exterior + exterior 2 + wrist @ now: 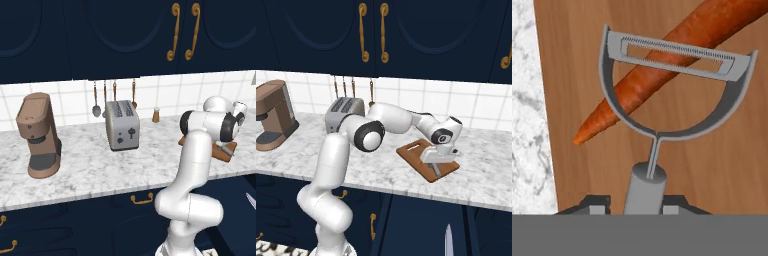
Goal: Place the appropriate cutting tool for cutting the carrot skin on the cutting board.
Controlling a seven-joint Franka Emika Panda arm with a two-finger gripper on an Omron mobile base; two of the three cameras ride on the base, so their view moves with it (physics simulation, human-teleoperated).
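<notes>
Pincer (pixel 646 202) narrowly flanks the peeler (pixel 672 90) handle, blade crossing the diagonal carrot (pixel 662 67) on the cutting board (pixel 577 65).

Carrot (pixel 662 70) top cut off — peeler (pixel 662 100) handle (base) hidden.

A white and grey marble surface (pixel 95 170) runs across the kitchen, backed by a wall of pale square tiles (pixel 60 97). Dark navy upper cabinets (pixel 100 35) hang above it, with curved panel mouldings and brass handles (pixel 175 30); navy lower cabinets (pixel 60 225) with brass pulls (pixel 141 199) sit beneath. A brown coffee machine (pixel 39 134) stands on the left of the surface, a silver two-slot toaster (pixel 122 125) near the middle. Utensils with wooden handles (pixel 96 100) hang on the tiles behind the toaster, and a small brown shaker (pixel 156 115) stands near the wall.
</notes>
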